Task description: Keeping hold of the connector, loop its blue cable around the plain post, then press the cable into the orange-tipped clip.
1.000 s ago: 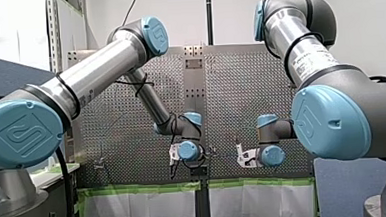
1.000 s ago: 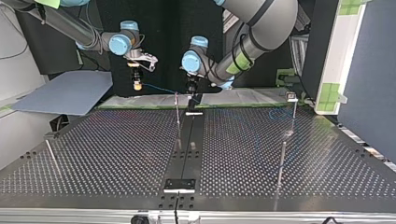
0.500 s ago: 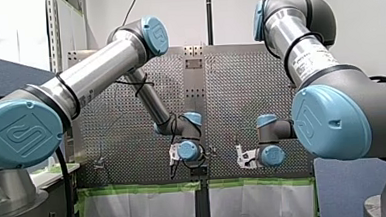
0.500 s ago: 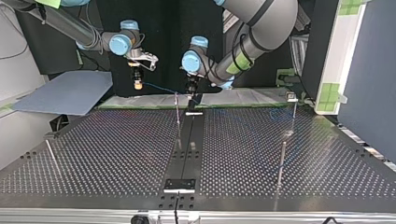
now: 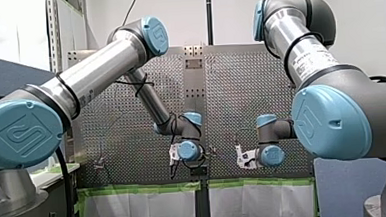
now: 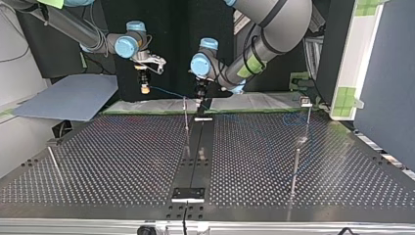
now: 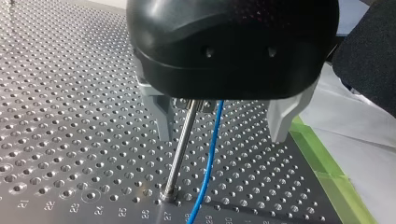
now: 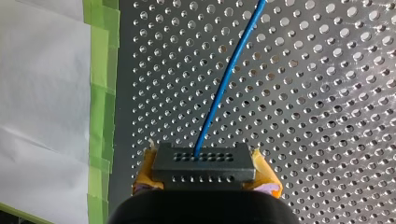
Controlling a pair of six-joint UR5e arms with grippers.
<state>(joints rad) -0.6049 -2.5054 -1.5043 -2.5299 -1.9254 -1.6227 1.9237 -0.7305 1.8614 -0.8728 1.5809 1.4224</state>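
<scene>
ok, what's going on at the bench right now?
Two arms are routing a blue cable over the perforated table. My right gripper is shut on the black connector at the cable's end, held over the table. My left gripper is open, astride a thin metal post, with the cable running beside it. Whether the cable wraps the post does not show.

The robot's left end effector (image 5: 175, 157) and right end effector (image 5: 242, 156) hang about level, near but apart, over the perforated worktop (image 5: 230, 86), close to its edge lined with green tape (image 5: 135, 189).
</scene>
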